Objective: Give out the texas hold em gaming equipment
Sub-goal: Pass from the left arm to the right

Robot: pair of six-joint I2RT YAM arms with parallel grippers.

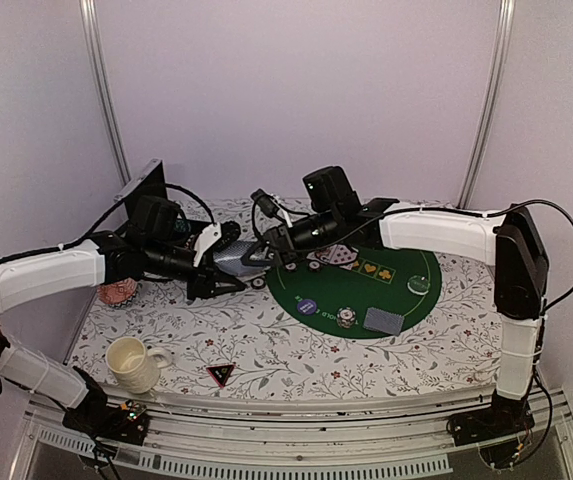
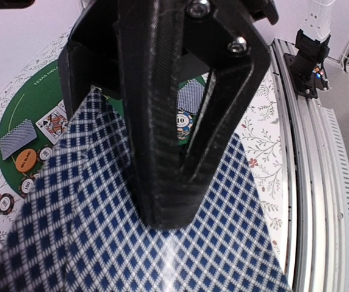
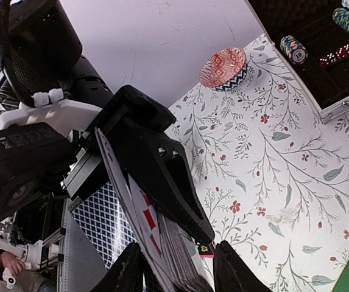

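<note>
Over the worktop (image 1: 296, 362), my left end effector (image 1: 236, 262) is clamping the deck (image 2: 131, 237); right end effector (image 3: 180, 274) grip unclear, I'm aiming for one card.

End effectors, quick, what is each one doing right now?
Left end effector: closed on the playing cards.
Right end effector: fingers straddle those cards; grip cannot be told.

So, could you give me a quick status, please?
Left gripper shut on card deck. Right gripper at deck's edge, grip unclear. Mug well aside.
</note>
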